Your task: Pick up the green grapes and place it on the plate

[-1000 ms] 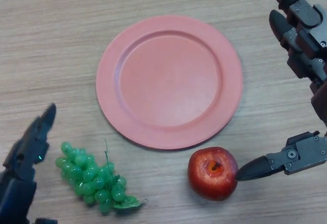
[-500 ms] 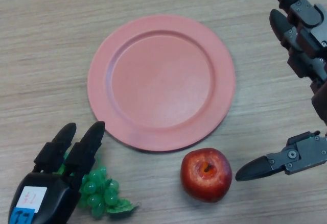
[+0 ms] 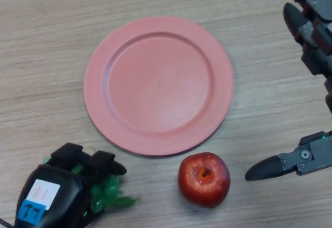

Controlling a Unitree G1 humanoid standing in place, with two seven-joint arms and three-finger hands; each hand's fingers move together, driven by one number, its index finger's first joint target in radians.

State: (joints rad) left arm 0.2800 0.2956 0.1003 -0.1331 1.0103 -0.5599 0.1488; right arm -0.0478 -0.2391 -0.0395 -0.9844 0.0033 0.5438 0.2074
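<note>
Single head view, steep downward look at wooden table (image 3: 46, 41), close, plate (image 3: 158, 85) central

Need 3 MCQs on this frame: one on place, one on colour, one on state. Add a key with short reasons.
1. Where is the shiny red apple?
A. on the plate
B. on the wooden table, just off the plate's near rim
C. in the right hand

2. What colour is the round plastic plate?
A. salmon pink
B. blue
C. white

3. What is the left hand doing?
A. lying flat and open
B. curled over the bunch of green grapes
C. holding the apple

Key: B, the apple rests on bare wood below the rim; A, the plate is plainly pink; B, the curled fingers cover the bunch, with green showing beneath. The right hand is open, holding nothing.
</note>
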